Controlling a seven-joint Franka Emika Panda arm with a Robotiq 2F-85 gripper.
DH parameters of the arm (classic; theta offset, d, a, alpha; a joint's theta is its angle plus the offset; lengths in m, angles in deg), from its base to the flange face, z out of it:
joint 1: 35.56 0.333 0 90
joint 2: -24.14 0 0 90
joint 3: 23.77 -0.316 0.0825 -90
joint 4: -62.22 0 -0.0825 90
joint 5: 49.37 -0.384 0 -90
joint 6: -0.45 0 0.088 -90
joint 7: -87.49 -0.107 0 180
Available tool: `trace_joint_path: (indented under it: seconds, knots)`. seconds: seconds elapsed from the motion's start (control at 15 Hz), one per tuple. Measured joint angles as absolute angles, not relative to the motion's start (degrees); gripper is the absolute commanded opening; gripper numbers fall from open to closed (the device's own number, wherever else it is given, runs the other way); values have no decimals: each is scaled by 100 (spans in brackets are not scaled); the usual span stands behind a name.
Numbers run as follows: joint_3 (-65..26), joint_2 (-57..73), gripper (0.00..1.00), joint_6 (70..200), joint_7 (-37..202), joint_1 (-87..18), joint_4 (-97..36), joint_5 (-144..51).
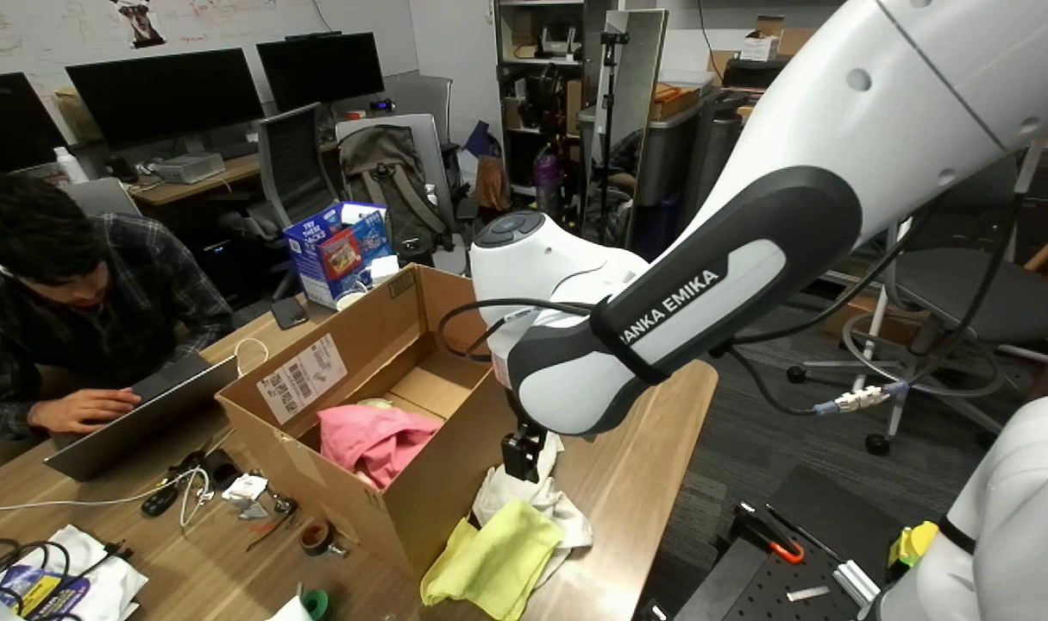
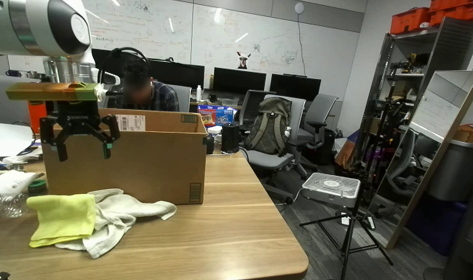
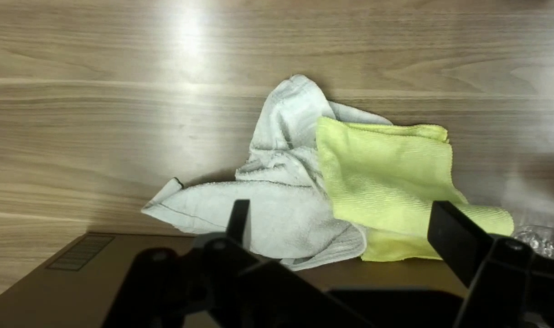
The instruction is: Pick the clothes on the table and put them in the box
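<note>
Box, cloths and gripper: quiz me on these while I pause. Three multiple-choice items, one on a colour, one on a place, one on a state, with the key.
1. What colour is the large cloth in the box?
A. Blue
B. Black
C. Pink

2. Where is the yellow cloth?
A. Partly over the white cloth
B. Inside the box
C. Wholly under the white cloth

3. How does the gripper stand?
A. Shut on the yellow cloth
B. Open, holding nothing
C. Shut, holding nothing

Key:
1. C: an exterior view that looks into the box shows the pink.
2. A: in the wrist view its edge covers some of the white cloth.
3. B: its jaws stand wide apart in an exterior view and the wrist view, with nothing gripped.
</note>
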State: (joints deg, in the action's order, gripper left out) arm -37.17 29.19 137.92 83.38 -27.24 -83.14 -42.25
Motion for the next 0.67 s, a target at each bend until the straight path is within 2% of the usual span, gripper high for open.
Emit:
trace_joint_path:
  seconds: [0.67]
  knots:
    - [-3720, 2311, 100, 15150, 9014, -2591, -8701, -4846]
